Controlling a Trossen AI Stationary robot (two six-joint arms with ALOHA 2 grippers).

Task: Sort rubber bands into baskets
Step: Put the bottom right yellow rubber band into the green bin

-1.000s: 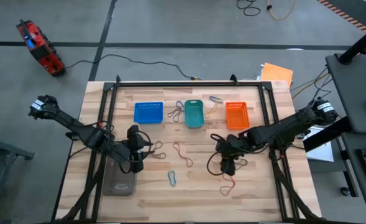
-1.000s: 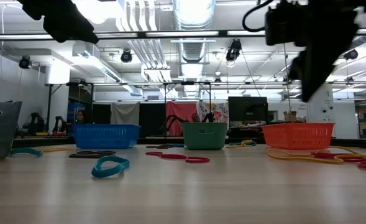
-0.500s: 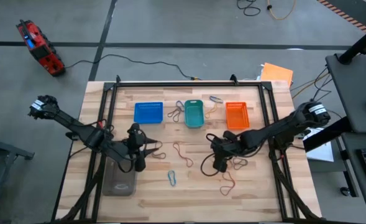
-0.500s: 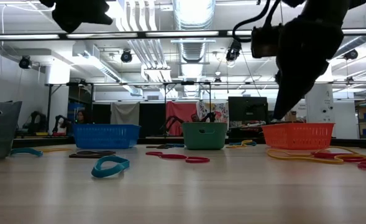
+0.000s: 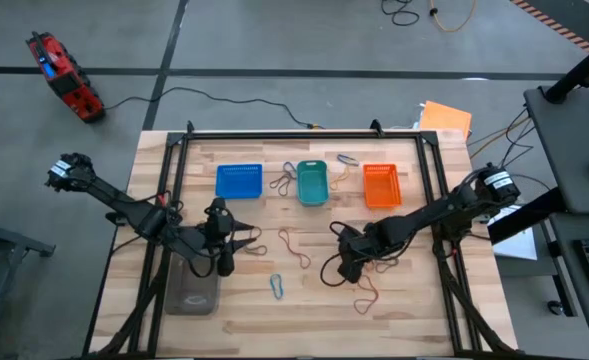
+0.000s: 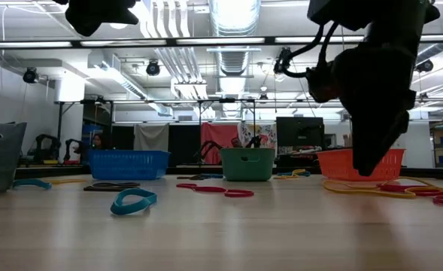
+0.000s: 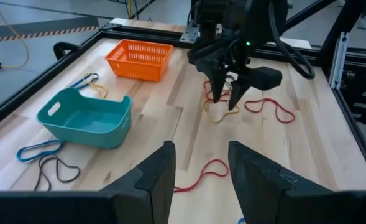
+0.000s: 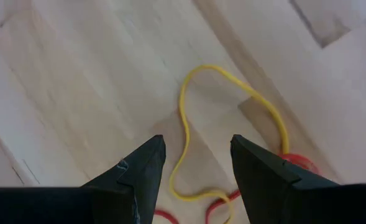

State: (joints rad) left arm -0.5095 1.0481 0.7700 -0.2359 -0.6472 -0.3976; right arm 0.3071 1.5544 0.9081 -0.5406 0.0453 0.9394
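Note:
Three baskets stand in a row at the table's far side: blue (image 5: 239, 181), teal (image 5: 312, 183) and orange (image 5: 381, 185). Rubber bands lie flat on the wood. A yellow one (image 8: 186, 134) lies under my right gripper, a red one (image 5: 294, 245) at the middle and a blue one (image 5: 277, 287) nearer the front. My right gripper (image 8: 195, 142) points down, open, with its fingers standing on either side of the yellow band (image 7: 217, 113), just above it. My left gripper (image 7: 198, 155) is open and empty, left of centre (image 5: 236, 240).
A clear grey container (image 5: 192, 290) stands near the front left, below my left arm. More bands lie between and behind the baskets (image 5: 284, 182) and right of centre, among them a red one (image 5: 366, 295). A black frame (image 5: 274, 135) rims the table.
My right gripper has come down from well above the table and gone a little toward the table's left edge. It now stands low over the yellow band. The bands and baskets have stayed where they were.

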